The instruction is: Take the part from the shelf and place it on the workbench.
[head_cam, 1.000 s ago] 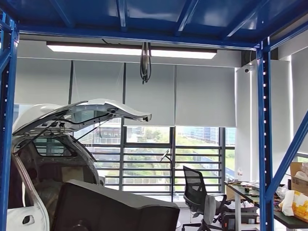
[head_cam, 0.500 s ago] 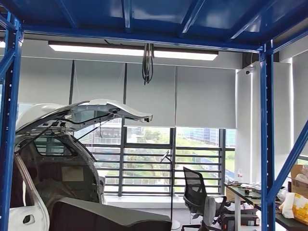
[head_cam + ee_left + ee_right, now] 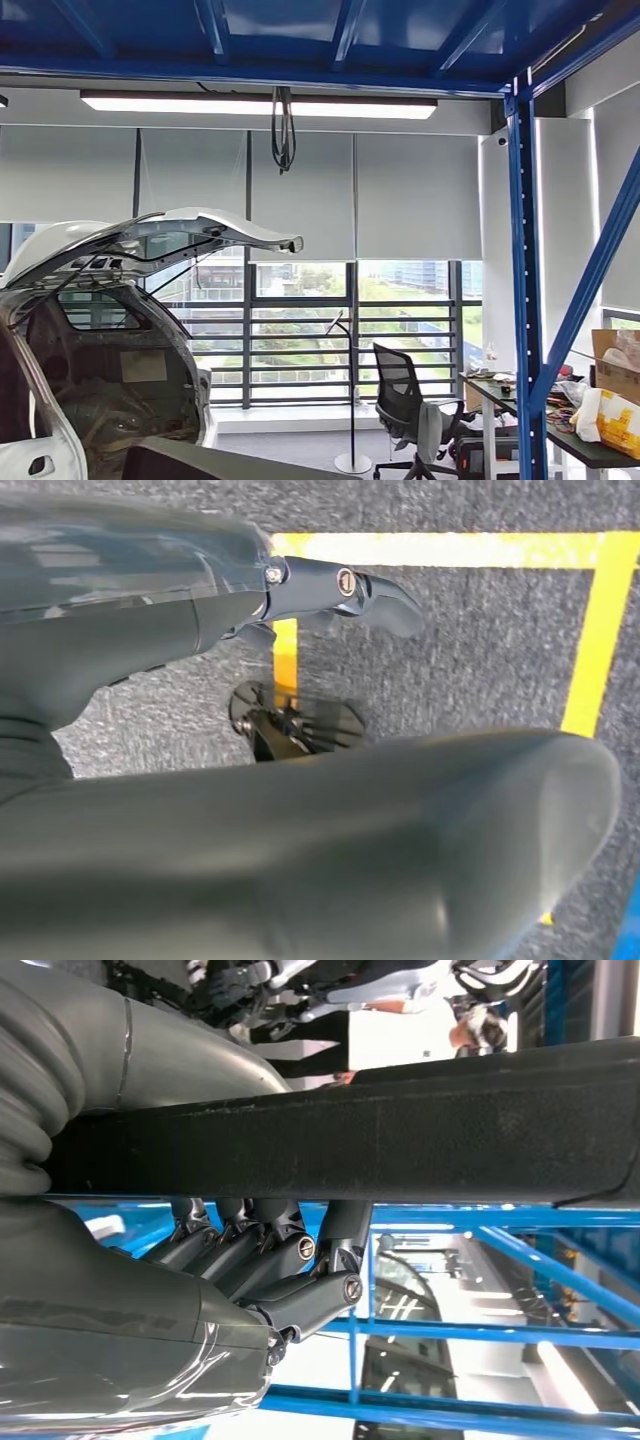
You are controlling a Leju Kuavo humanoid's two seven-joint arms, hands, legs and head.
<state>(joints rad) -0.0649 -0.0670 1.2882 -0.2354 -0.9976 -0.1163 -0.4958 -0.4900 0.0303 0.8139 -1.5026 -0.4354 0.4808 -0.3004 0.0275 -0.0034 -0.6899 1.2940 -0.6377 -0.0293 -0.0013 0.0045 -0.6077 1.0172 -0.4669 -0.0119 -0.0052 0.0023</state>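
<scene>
The right hand (image 3: 256, 1270) alone grips the dark part (image 3: 362, 1130), already off the blue shelf (image 3: 524, 250), so the bench placement is left.

Industrial workshop or test hall with an office corner. Blue steel shelf frame (image 3: 524, 290) overhead and at the side, stripped white car body (image 3: 98, 340) with its tailgate up, grey carpet floor with yellow marking tape (image 3: 596, 630). Office chair (image 3: 404, 405) and cluttered desk (image 3: 498, 392) stand by big windows with roller blinds (image 3: 419, 195); strip light (image 3: 256, 104) on the ceiling.
</scene>
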